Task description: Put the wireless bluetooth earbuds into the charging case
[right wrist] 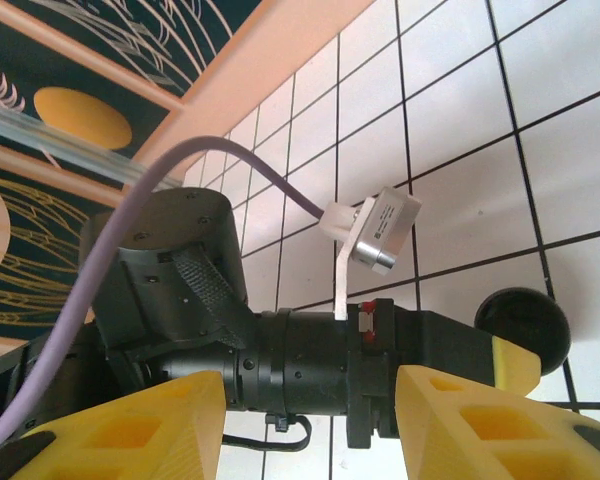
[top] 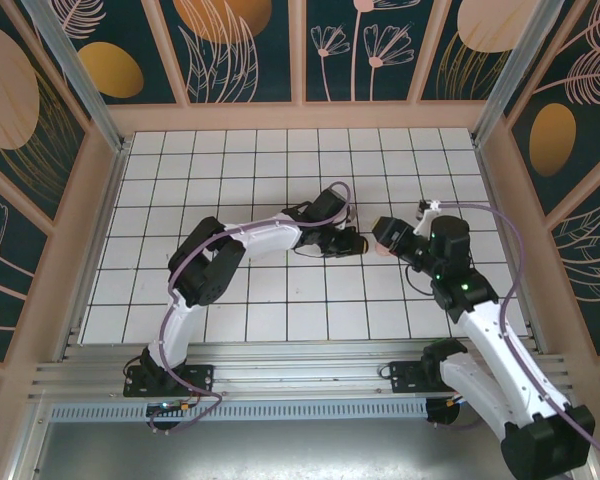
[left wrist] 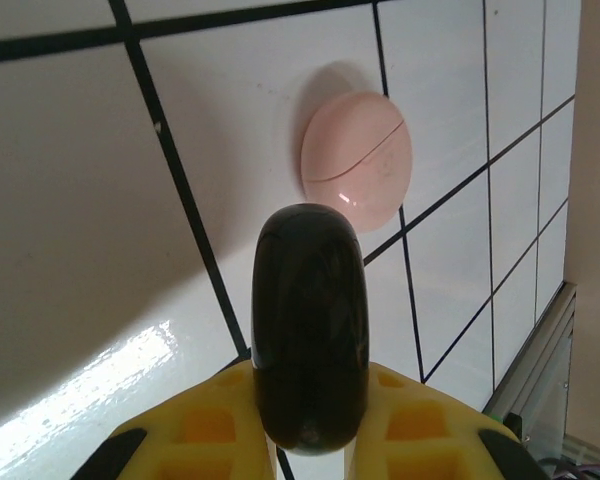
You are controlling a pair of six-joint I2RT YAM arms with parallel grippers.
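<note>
2 cases matter: the left gripper (left wrist: 310, 400) clamps the black charging case (left wrist: 310, 320) edge-on above the tiled table (left wrist: 70, 200), we judge to present it for opening, while the right gripper (right wrist: 310, 400) gapes empty facing it and the shut pink charging case (left wrist: 357, 160) lies flat nearby.

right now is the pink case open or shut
Shut: the pink case lies flat on the tiles, halves closed together, only a thin seam line showing.

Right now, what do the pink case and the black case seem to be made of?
The pink case looks like smooth satin plastic: soft highlights, a thin moulded seam. The black case seems to be glossy plastic, its rim reflecting light sharply.
</note>
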